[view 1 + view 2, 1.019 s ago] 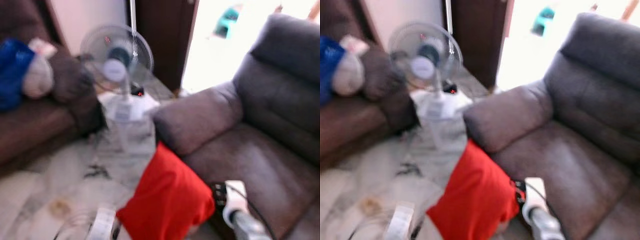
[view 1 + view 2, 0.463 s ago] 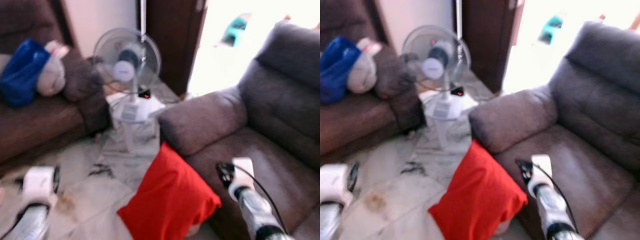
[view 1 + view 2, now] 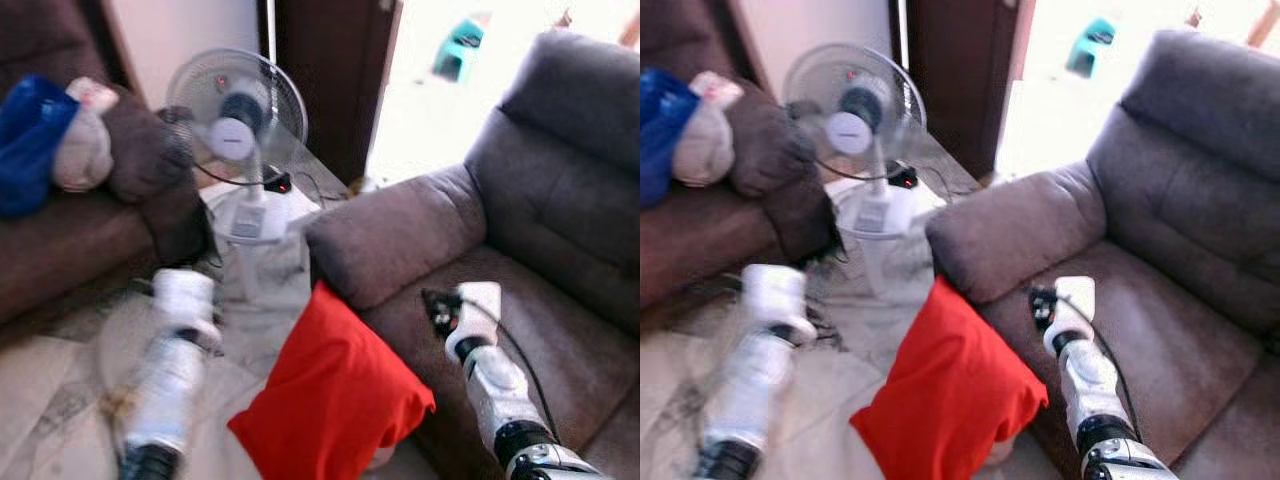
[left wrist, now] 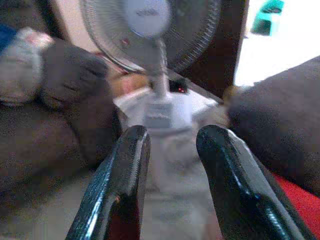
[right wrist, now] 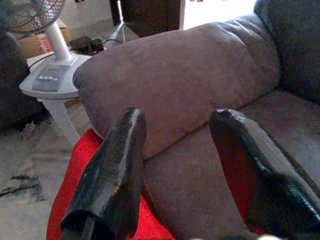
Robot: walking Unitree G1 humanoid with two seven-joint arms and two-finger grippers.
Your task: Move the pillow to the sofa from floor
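Was just reaching in, both pincers spread and empty, left pincer point(image 4: 167, 165) near the fan point(image 3: 235, 110), right pincer point(image 5: 182, 165) above the sofa seat beside the pillow point(image 3: 335, 400) propped on the floor against the sofa point(image 3: 520, 250), so grabbing it looked next.

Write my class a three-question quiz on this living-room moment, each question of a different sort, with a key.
1. True or false: the red pillow lies on the sofa's seat.
2. What stands on the floor past the pillow? A) pedestal fan B) lamp C) stool
3. Fill in: both the left hand and the right hand have their fingers ____.

Key: 1 false, it leans on the floor against the grey sofa. 2 C, the stool. 3 open.
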